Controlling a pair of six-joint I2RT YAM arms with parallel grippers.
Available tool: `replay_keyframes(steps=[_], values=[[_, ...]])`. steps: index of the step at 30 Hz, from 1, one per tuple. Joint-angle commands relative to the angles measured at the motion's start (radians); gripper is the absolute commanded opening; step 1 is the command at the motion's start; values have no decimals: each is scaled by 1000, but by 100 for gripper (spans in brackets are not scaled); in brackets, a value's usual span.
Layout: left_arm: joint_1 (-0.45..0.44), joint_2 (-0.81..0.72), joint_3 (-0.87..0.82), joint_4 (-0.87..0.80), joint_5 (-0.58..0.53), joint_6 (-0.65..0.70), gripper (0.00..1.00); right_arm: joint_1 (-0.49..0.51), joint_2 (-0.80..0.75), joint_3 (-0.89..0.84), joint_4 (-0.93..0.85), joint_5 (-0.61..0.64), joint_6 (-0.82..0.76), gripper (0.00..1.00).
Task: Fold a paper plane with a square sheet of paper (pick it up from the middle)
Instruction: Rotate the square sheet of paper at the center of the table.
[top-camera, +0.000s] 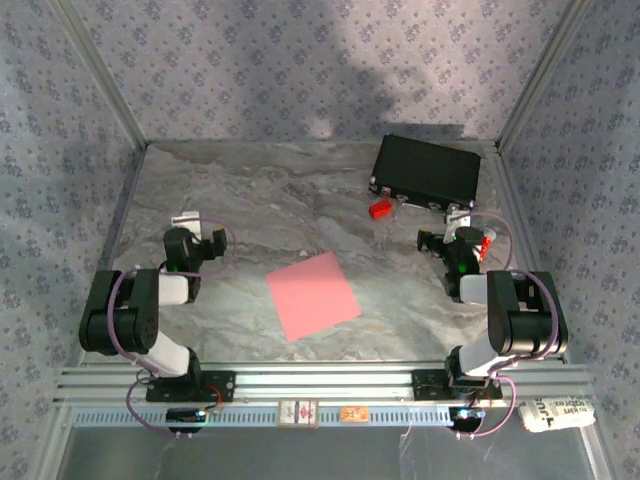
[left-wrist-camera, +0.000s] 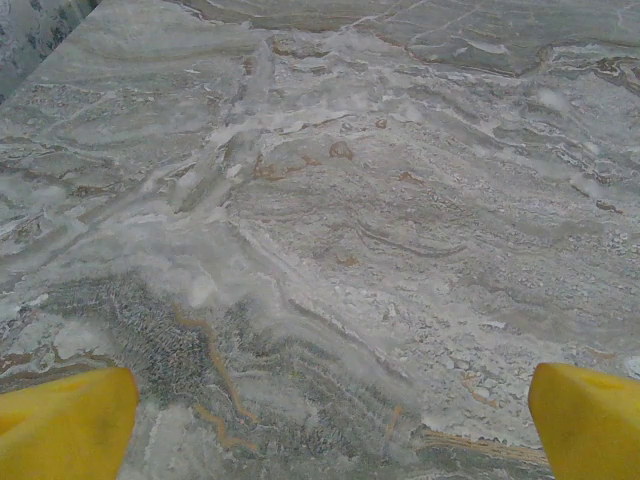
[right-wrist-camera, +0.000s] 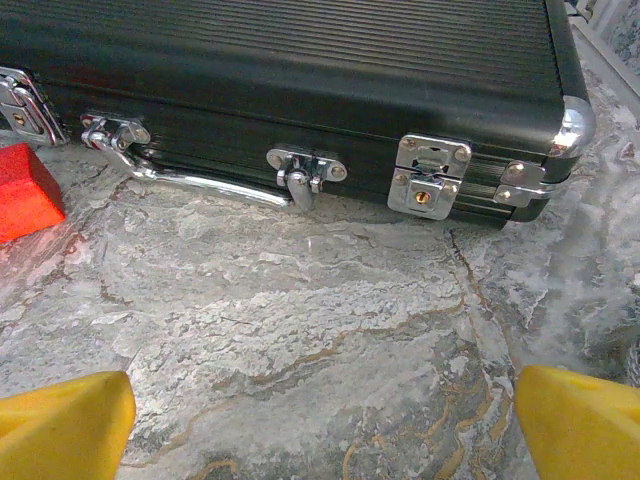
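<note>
left gripper, right gripper: wide apart, empty | square sheet of paper: flat, untouched | next: descend over its middle, pinch lightly

Black arms carry lilac cables; hands have yellow fingertips.

We log a black case lying flat and closed on the grey marbled table. On its near face are a chrome handle and a latch. A small red block sits just beside the case's near left end.
</note>
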Motion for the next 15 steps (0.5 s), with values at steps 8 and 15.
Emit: replay_keyframes(steps=[8, 15], values=[[3, 12, 24, 43, 19, 12, 100, 3, 12, 24, 12, 5, -13, 99], [3, 11, 23, 43, 19, 12, 100, 0, 14, 23, 13, 0, -11, 99]])
